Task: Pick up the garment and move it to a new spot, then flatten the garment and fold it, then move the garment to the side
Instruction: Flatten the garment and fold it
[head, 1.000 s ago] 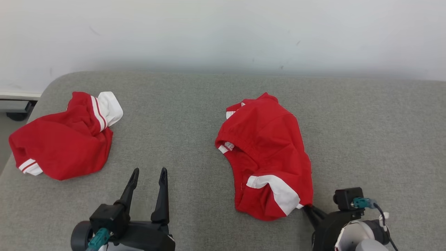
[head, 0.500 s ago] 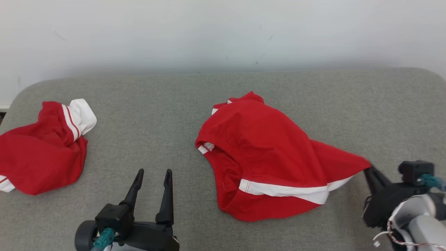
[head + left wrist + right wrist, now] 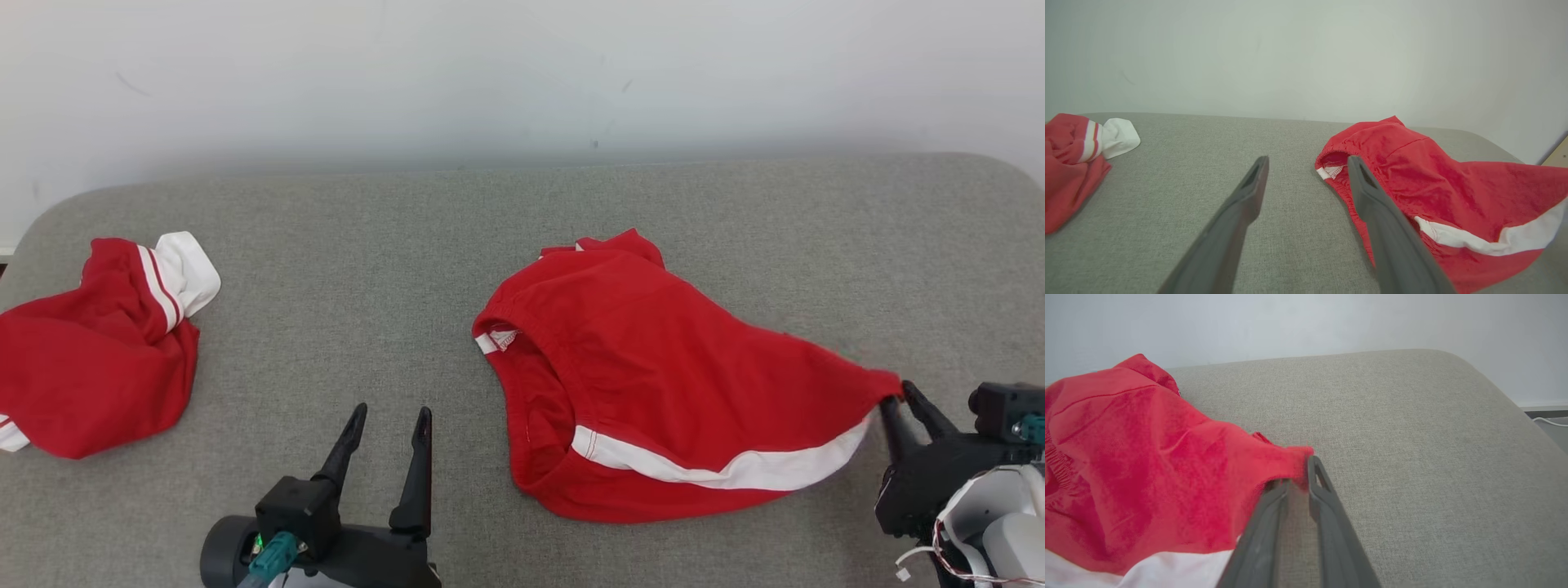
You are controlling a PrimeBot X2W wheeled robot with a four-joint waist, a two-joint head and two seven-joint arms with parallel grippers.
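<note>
The garment [image 3: 653, 384] is a red pair of shorts with a white band, lying in the middle of the grey padded surface [image 3: 367, 245]. Its right corner is drawn out to a point. My right gripper [image 3: 898, 396] pinches that corner at the surface's right side. In the right wrist view the red cloth [image 3: 1147, 457] ends between the tips of the right gripper [image 3: 1296, 471], whose jaws stand only a sliver apart. My left gripper [image 3: 388, 416] stands open and empty near the front edge, left of the garment. The left wrist view has the left gripper [image 3: 1308, 163] beside the waistband of the garment [image 3: 1453, 188].
A second crumpled red garment with white striped cuffs [image 3: 90, 367] lies at the surface's left end, seen too from the left wrist as a red heap [image 3: 1069, 163]. A pale wall rises behind. The surface's rounded right edge [image 3: 1515, 408] drops off just beyond my right gripper.
My right gripper has pulled the garment's corner to the right, spreading the cloth out wide. The head camera has shifted too. The left gripper stays open.
</note>
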